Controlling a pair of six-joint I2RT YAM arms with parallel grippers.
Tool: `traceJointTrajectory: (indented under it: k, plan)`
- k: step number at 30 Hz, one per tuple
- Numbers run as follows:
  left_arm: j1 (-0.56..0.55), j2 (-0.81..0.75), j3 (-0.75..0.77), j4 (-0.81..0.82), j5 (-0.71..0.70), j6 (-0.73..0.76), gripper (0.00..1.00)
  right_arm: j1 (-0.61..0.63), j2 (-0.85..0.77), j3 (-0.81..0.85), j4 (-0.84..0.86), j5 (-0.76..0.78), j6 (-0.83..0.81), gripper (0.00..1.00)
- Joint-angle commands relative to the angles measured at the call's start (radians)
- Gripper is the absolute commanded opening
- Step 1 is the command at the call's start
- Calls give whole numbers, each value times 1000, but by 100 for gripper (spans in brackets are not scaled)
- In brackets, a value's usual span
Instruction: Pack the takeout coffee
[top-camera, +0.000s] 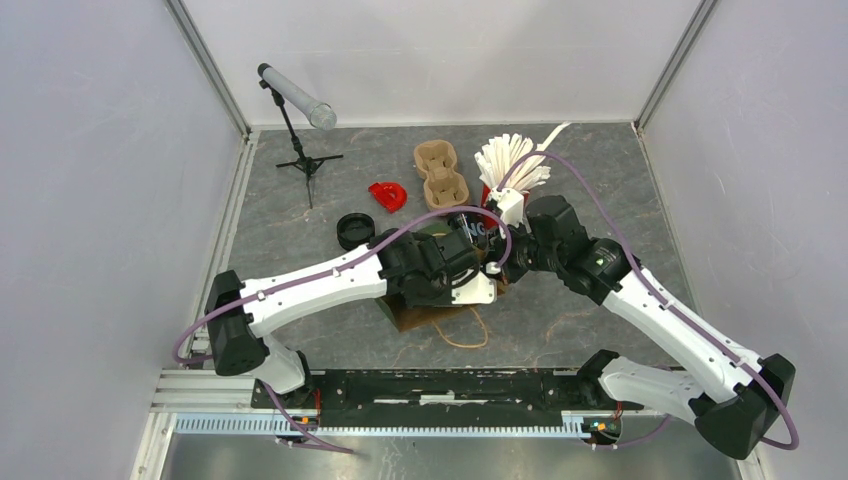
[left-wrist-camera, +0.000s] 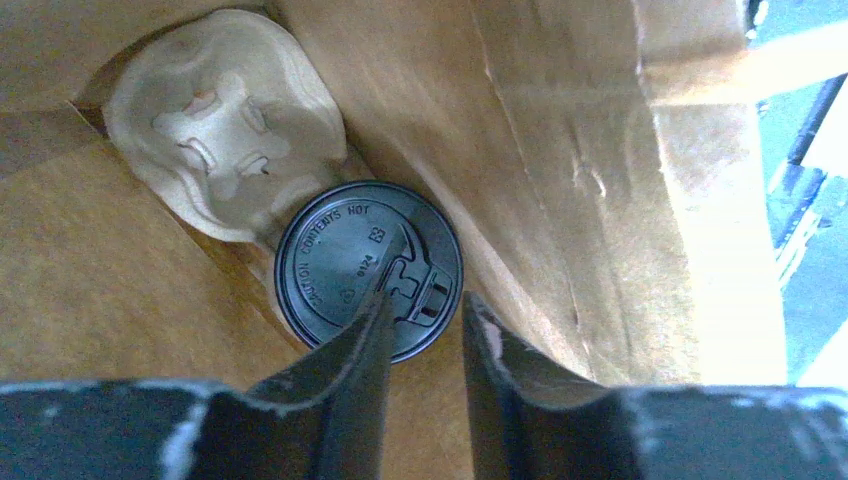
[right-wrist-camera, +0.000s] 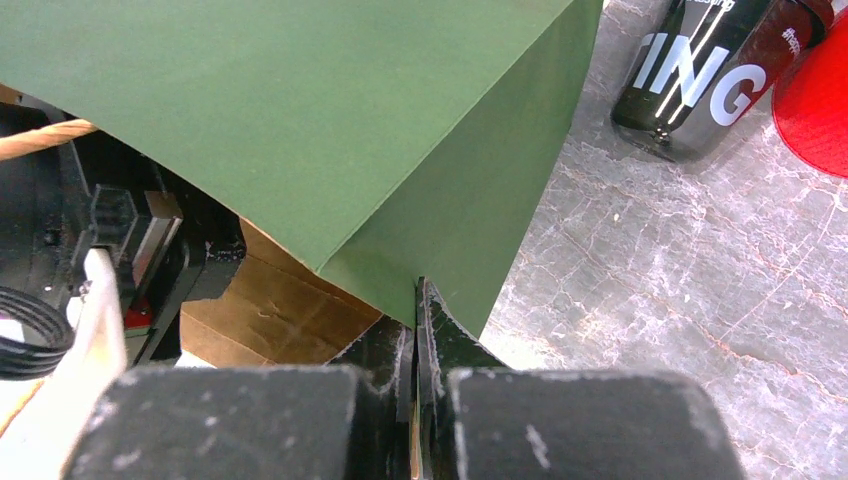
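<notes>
the coffee cup (left-wrist-camera: 368, 268), capped with a black lid, stands deep inside the paper bag (left-wrist-camera: 560, 150), against the near end of a pulp carrier (left-wrist-camera: 225, 120) whose far pocket shows empty; whether the cup sits in the carrier's near pocket cannot be told. the left hand (left-wrist-camera: 428, 305) hangs inside the bag just above the lid, its fingers (left-wrist-camera: 345, 370) partly apart with nothing between them. the right hand (right-wrist-camera: 416, 330) is pressed together on the top edge of the bag's green outer wall, pinching the paper. beside the bag on the grey tabletop (right-wrist-camera: 680, 330) lies a black bottle (right-wrist-camera: 715, 70) with white lettering. farther back lie a second pulp carrier (top-camera: 441, 172), a loose black lid (top-camera: 352, 230) and a small red object (top-camera: 387, 195).
</notes>
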Motion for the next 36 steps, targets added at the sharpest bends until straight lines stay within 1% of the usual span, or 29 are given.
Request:
traceJointTrajectory:
  k: [1,3,5,8,13,19,26,36]
  plan:
    - [0,10,-47,43,-84,-21,32,2,3,38,12,-15,-13,0]
    - [0,17,-59,36,-88,-20,22,0,3,40,11,-14,-17,0]
    - [2,10,-67,24,-91,-34,17,1,3,42,5,-7,-22,0]
    - [3,-5,-83,-1,-125,-49,14,-2,-2,38,5,-6,-23,0]
    - [4,-29,-113,-41,-139,-72,11,-10,-4,32,10,-8,-28,0]
    - [12,-40,-164,-56,-181,-72,9,-15,-8,27,10,-16,-28,0]
    - [25,-52,-157,-54,-186,-78,10,-16,-13,23,13,-18,-27,0]
    - [25,-11,-32,-30,-127,-80,14,-16,-13,21,22,-23,-26,0]
